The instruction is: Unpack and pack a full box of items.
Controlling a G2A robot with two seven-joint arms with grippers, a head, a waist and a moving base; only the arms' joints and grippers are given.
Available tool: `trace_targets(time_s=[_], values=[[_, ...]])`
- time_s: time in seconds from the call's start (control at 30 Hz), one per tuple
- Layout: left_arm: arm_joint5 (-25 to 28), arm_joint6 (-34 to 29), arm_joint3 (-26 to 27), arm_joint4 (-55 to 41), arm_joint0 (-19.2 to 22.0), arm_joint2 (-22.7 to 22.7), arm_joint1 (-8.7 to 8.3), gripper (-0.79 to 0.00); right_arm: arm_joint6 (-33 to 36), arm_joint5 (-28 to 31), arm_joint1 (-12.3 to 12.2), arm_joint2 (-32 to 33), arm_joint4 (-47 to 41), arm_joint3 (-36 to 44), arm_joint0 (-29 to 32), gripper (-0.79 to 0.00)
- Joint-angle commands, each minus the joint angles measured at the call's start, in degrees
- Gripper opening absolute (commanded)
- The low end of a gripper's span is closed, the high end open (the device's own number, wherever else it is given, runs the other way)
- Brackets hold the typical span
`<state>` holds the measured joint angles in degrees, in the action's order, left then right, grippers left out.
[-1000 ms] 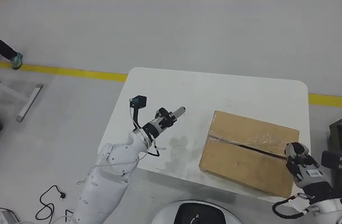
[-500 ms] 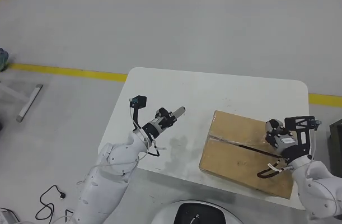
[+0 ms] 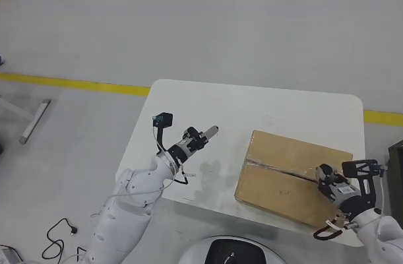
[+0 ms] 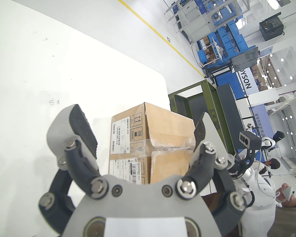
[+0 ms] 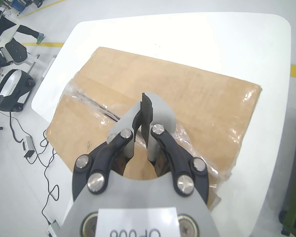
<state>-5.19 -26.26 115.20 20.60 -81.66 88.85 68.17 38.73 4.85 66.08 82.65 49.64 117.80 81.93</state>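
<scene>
While the brown taped cardboard box (image 3: 287,173) is lying on the near right part of the white rounded table (image 3: 254,105) in the top view, its long axis is running toward the right edge. The right gripper (image 3: 324,174) is hovering over the seam's right end, and the left gripper (image 3: 212,130) is hanging well apart.

From the left wrist, its fingers (image 4: 76,124) are standing wide apart, with the box lying ahead.

From the right wrist, the fingers (image 5: 148,109) are pressing together, holding nothing; open room is lying beyond the box and rightward.
</scene>
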Motion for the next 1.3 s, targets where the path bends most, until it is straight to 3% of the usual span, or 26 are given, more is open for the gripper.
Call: trace_targets(time_s=[0.0,0.33,0.63,0.9,1.17,1.2,1.23,1.27], values=[[0.0,0.0,0.0,0.0,0.0,0.0,0.00,0.000,-1.6,0.4,-0.1,0.6,0.4,-0.6,1.3,-0.785],[0.0,0.0,0.0,0.0,0.0,0.0,0.00,0.000,-6.1,0.6,0.0,1.1,-0.5,0.3,2.8,-0.785],[0.0,0.0,0.0,0.0,0.0,0.0,0.00,0.000,-10.9,3.7,-0.4,7.7,-5.4,5.9,9.1,-0.785],[0.0,0.0,0.0,0.0,0.0,0.0,0.00,0.000,-25.7,7.8,-0.1,9.6,-2.5,6.2,13.3,-0.785],[0.0,0.0,0.0,0.0,0.0,0.0,0.00,0.000,-25.7,7.8,-0.1,9.6,-2.5,6.2,13.3,-0.785],[0.0,0.0,0.0,0.0,0.0,0.0,0.00,0.000,-25.7,7.8,-0.1,9.6,-2.5,6.2,13.3,-0.711],[0.0,0.0,0.0,0.0,0.0,0.0,0.00,0.000,-25.7,7.8,-0.1,9.6,-2.5,6.2,13.3,-0.345],[0.0,0.0,0.0,0.0,0.0,0.0,0.00,-0.001,-25.7,7.8,-0.1,9.6,-2.5,6.2,13.3,-0.784]])
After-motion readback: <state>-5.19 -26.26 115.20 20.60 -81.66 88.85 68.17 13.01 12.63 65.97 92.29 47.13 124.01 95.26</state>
